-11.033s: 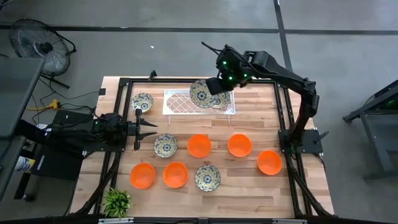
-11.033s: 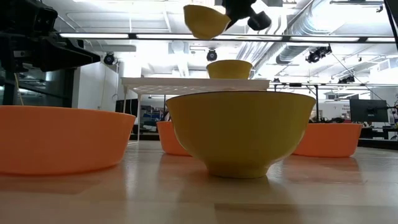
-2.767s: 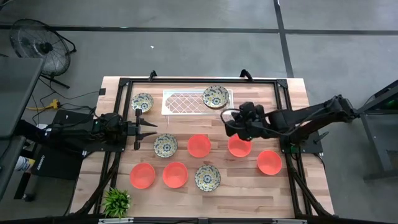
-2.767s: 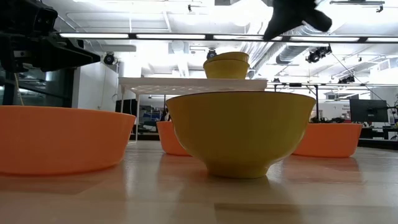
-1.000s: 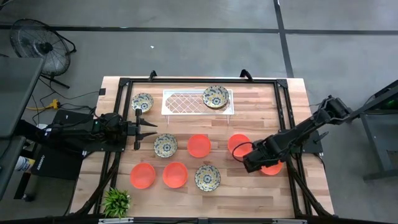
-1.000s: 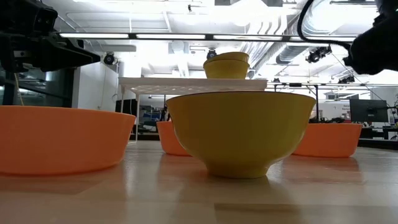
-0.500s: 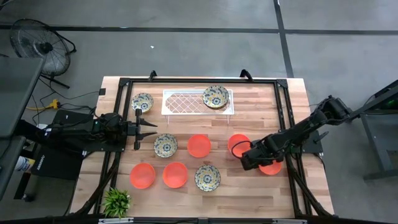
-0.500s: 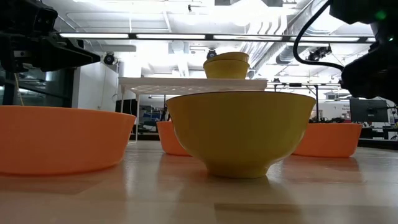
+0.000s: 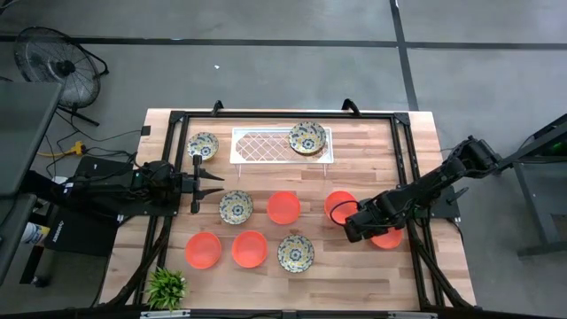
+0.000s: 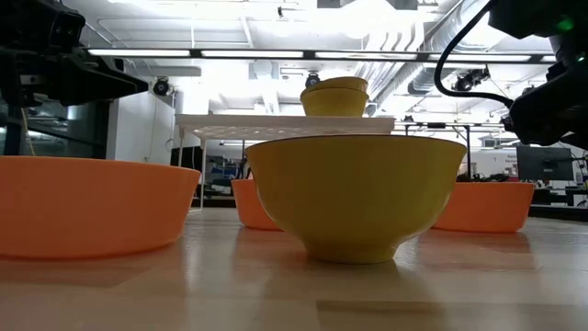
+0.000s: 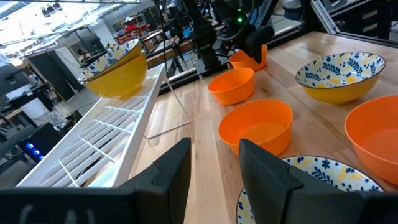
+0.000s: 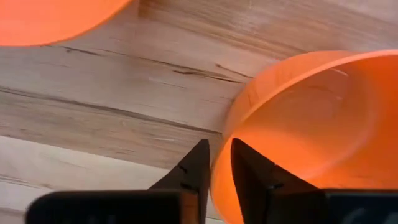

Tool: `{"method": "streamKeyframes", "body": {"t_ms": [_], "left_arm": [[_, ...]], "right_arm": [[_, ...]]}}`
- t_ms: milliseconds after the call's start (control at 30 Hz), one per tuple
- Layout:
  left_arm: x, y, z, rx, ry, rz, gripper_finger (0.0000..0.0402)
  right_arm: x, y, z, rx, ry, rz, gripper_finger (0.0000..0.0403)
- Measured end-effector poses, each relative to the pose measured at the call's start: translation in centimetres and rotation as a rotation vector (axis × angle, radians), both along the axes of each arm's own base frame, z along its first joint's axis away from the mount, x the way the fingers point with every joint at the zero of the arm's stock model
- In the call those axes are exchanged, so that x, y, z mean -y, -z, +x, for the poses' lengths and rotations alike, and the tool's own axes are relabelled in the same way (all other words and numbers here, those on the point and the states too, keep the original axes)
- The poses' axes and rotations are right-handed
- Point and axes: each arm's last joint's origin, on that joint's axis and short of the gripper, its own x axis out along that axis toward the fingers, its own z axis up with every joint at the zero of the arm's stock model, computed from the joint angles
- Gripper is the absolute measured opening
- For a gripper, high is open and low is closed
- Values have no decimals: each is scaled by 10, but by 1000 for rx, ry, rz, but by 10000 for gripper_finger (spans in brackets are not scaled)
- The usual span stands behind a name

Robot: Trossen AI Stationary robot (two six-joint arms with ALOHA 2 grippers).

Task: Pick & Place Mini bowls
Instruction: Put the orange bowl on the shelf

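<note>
The right gripper (image 9: pixel 353 223) is down low over the desk (image 9: pixel 416 142) near its right edge, and the wrist view shows its fingers (image 12: pixel 189 169) straddling the rim of an orange bowl (image 12: pixel 323 130), one outside the wall and one just inside, with only a narrow gap between them; I cannot tell whether they already bite. The job now, as I judge it, is to close squarely on that thin rim and lift straight up, since a glossy wall could slip or the bowl could tip out of a shallow pinch. A second orange bowl (image 9: pixel 339 206) sits just beside, so a clean vertical lift avoids nudging it. Across the desk, the left gripper (image 9: pixel 209 183) waits near the left edge, fingers spread. Toward the far edge, patterned bowls (image 9: pixel 306 138) sit stacked on the white tray (image 9: pixel 262 144), the likely drop spot.
</note>
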Motion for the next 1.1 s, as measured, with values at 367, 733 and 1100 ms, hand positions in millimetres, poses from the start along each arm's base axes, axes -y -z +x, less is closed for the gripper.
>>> {"method": "streamKeyframes", "body": {"t_ms": [367,733,1100], "left_arm": [[0,0,0,0,0,0,131],[0,0,0,0,0,0,131],[0,0,0,0,0,0,131]], "right_arm": [[-1,-4,1,-6,-29,21,3],[-9,-73,17,-17,-114,8,1],[-5,-150,23,82,-184,-101,0]]}}
